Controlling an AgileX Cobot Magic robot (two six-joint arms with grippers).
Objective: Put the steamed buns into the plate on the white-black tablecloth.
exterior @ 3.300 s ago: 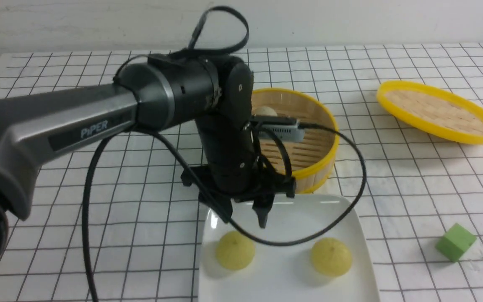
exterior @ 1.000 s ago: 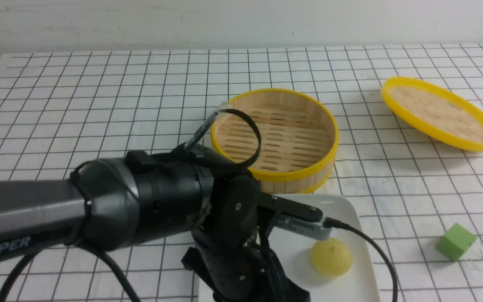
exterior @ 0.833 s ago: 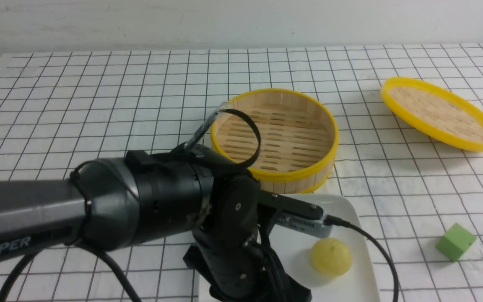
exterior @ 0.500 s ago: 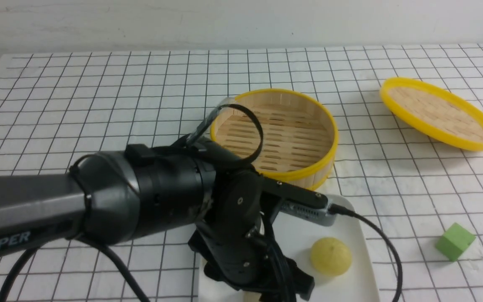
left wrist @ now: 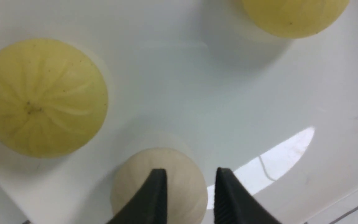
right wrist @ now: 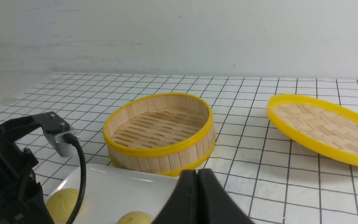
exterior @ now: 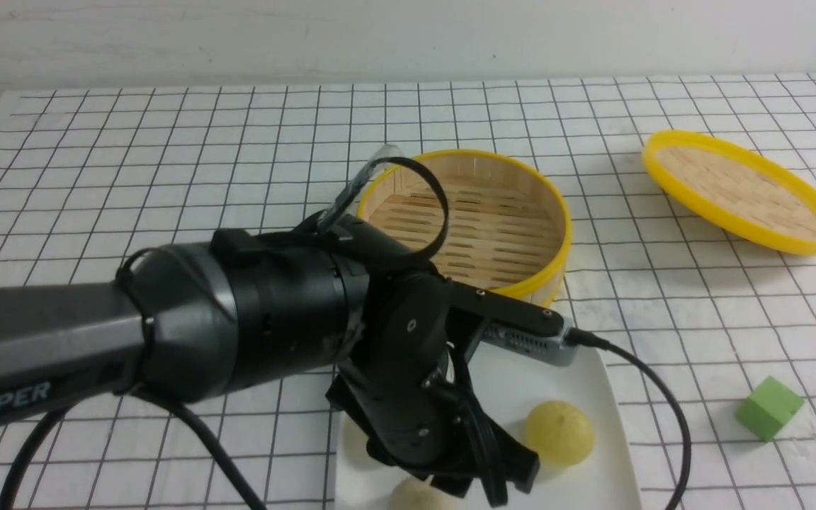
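Observation:
The white plate [exterior: 592,397] lies on the white-black tablecloth [exterior: 167,177] at the front. A pale yellow bun [exterior: 560,433] and the beige-white bun [exterior: 418,497] sit on it; my left arm hides the other yellow bun there. The left wrist view shows the plate [left wrist: 197,93], both yellow buns [left wrist: 42,96] [left wrist: 294,15] and the beige bun [left wrist: 129,186]. My left gripper [left wrist: 191,177] [exterior: 482,489] hovers just above the beige bun, jaws apart, holding nothing. My right gripper [right wrist: 197,174] is shut and empty, raised well above the table.
The bamboo steamer [exterior: 486,212] stands just behind the plate, with no bun in it. Its yellow-rimmed lid [exterior: 741,191] lies tilted at the back right. A green cube [exterior: 769,407] sits right of the plate. My left arm's cable loops over the plate's right edge.
The beige bun has gone from the steamer to the front of the plate. Over the last second my left gripper has risen off it, and the bun now shows below.

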